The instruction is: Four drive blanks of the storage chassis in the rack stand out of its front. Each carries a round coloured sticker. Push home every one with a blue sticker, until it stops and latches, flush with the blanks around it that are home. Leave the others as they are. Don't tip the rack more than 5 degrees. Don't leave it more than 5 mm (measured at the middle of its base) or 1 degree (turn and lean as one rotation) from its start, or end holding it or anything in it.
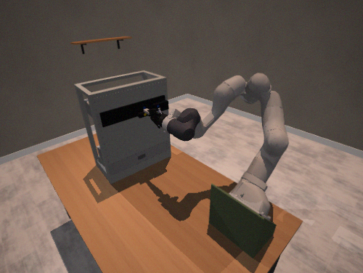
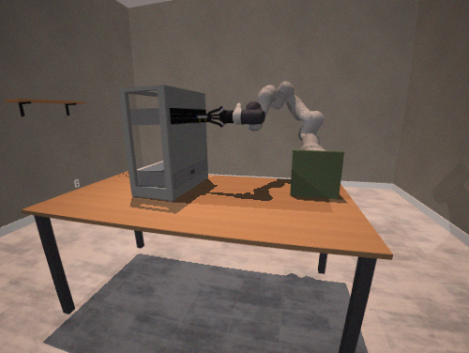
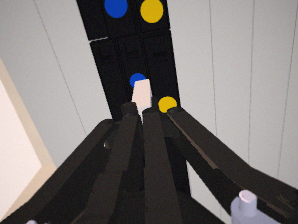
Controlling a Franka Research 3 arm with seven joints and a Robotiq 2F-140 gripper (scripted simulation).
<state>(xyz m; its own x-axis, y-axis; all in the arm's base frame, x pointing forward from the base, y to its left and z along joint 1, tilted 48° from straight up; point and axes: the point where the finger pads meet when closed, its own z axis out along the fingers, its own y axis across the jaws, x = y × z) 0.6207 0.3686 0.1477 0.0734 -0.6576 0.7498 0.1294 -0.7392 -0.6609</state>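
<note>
The grey rack (image 1: 127,145) (image 2: 188,155) stands upright on the table, with the black chassis (image 1: 120,115) (image 2: 180,115) across its upper front. In the wrist view, an upper blue sticker (image 3: 116,7) and an upper yellow sticker (image 3: 152,10) sit side by side. Below them are a smaller-looking blue sticker (image 3: 137,80) and another yellow sticker (image 3: 167,104). My gripper (image 1: 147,111) (image 2: 203,116) (image 3: 144,91) is shut and empty, its tips at the chassis front. They cover the lower edge of the lower blue sticker. Contact and how far each blank stands out cannot be told.
A green upright panel (image 1: 239,219) (image 2: 317,175) stands on the table (image 1: 120,225) (image 2: 244,218) in front of the arm's base. A wooden shelf (image 1: 102,40) (image 2: 44,101) hangs on the wall behind the rack.
</note>
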